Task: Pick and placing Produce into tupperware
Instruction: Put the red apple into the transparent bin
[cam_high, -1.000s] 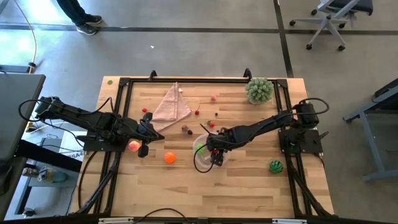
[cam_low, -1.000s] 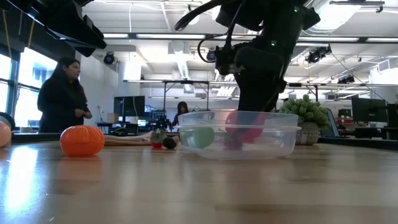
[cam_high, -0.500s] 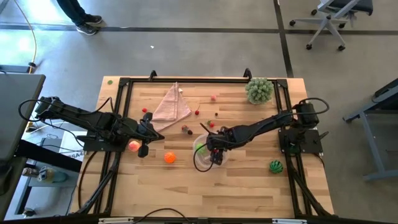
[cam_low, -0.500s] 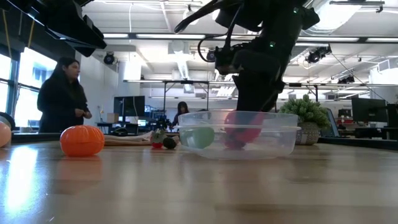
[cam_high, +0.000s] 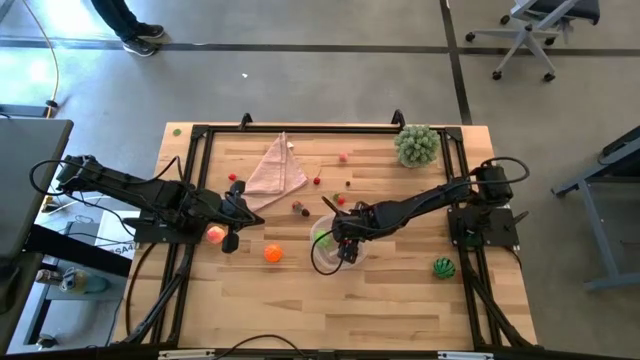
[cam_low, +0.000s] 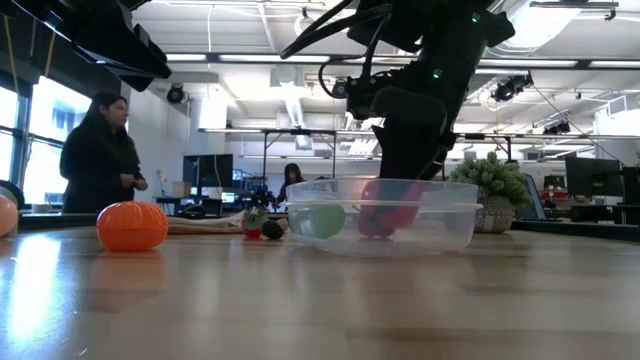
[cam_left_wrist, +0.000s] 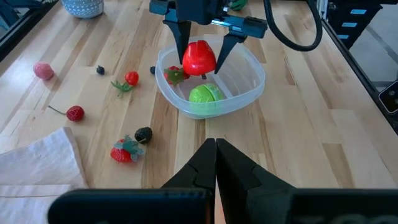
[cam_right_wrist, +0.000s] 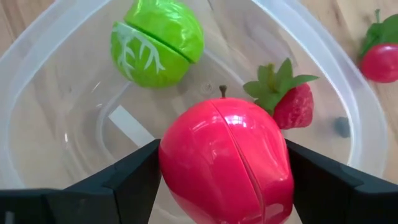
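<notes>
Inside tupperware (cam_right_wrist: 56, 74): glossy red apple (cam_right_wrist: 227, 162), seamed.

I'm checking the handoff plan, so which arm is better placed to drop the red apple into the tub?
The right. Its gripper already holds the red apple over the clear tub; the left gripper sits apart, near the peach.

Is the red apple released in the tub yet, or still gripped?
Still gripped: the right gripper holds the red apple between its jaws, over the tupperware, above the green ball and strawberry.
</notes>
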